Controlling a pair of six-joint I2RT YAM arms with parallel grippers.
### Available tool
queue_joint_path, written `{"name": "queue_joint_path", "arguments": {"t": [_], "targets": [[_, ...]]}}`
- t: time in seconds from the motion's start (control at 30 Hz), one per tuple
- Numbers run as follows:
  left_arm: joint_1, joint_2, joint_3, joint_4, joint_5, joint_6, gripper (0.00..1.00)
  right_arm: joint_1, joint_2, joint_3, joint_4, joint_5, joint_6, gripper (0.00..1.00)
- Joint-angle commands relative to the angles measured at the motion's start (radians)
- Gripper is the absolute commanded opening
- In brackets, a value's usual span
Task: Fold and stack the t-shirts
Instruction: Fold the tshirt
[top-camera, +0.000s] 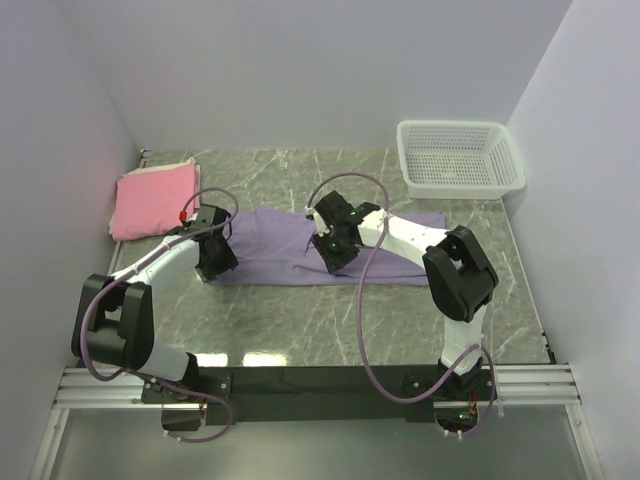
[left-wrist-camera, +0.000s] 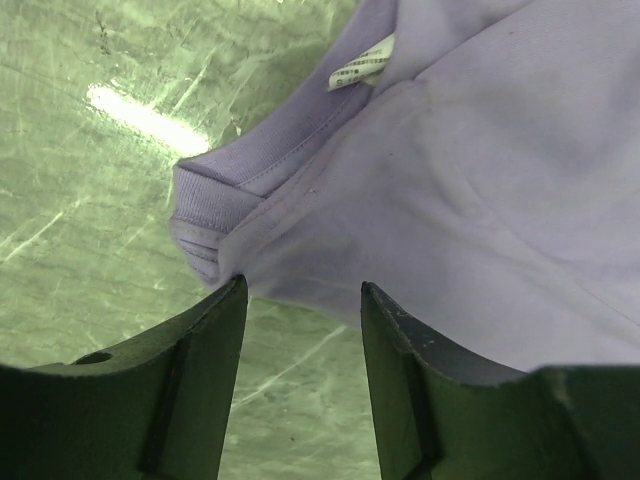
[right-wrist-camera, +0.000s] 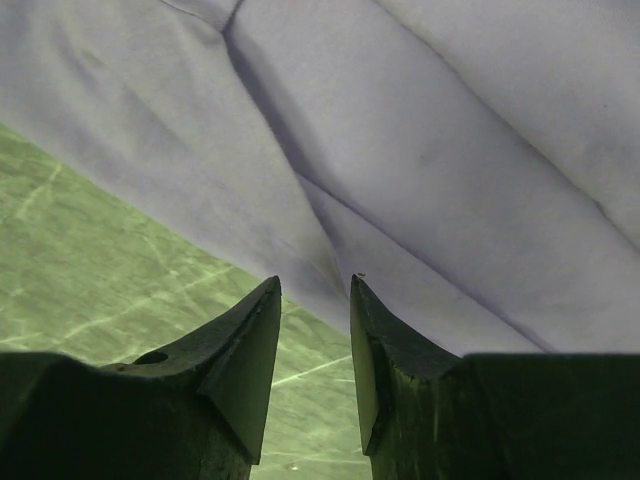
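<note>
The lavender t-shirt (top-camera: 380, 245) lies as a long folded strip across the middle of the table. My left gripper (top-camera: 215, 262) hangs over its left end. In the left wrist view that gripper (left-wrist-camera: 303, 290) is open, with bare table between the fingers. The shirt's collar and white label (left-wrist-camera: 362, 62) lie just beyond the tips. My right gripper (top-camera: 335, 255) sits at the strip's near edge, around its middle. In the right wrist view it (right-wrist-camera: 315, 285) is open and holds nothing, its tips at the hem of the lavender cloth (right-wrist-camera: 420, 150). The pink t-shirt (top-camera: 155, 200) lies folded at the back left.
A white mesh basket (top-camera: 460, 158) stands at the back right corner. White walls close in the table on the left, back and right. The green marbled tabletop (top-camera: 300, 320) shows in front of the shirt.
</note>
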Motion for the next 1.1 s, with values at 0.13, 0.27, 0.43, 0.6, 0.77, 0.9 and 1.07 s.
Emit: {"name": "queue_joint_path", "arguments": {"t": [0.13,0.27,0.43,0.6,0.77,0.9,1.07], "targets": [[0.004,-0.005,-0.004,0.039,-0.009,0.014,0.54,0.007,-0.007,-0.016,-0.014,0.099,-0.025,0.41],[0.004,-0.043,-0.012,0.037,-0.010,0.028,0.54,0.007,0.008,-0.006,-0.014,0.104,-0.027,0.40],[0.004,-0.083,-0.035,0.039,0.010,0.047,0.54,0.007,0.032,0.019,-0.041,0.072,-0.036,0.31],[0.004,-0.131,-0.035,0.019,0.013,0.076,0.54,0.008,0.048,0.039,-0.060,0.084,-0.036,0.18],[0.004,-0.193,-0.075,0.051,-0.019,0.111,0.54,0.007,0.054,0.094,-0.095,0.226,-0.036,0.00],[0.004,-0.192,-0.090,0.073,-0.010,0.116,0.54,0.001,0.068,0.146,-0.124,0.352,-0.096,0.00],[0.004,-0.174,-0.078,0.085,-0.015,0.114,0.54,-0.007,0.126,0.212,-0.132,0.411,-0.137,0.08]]}}
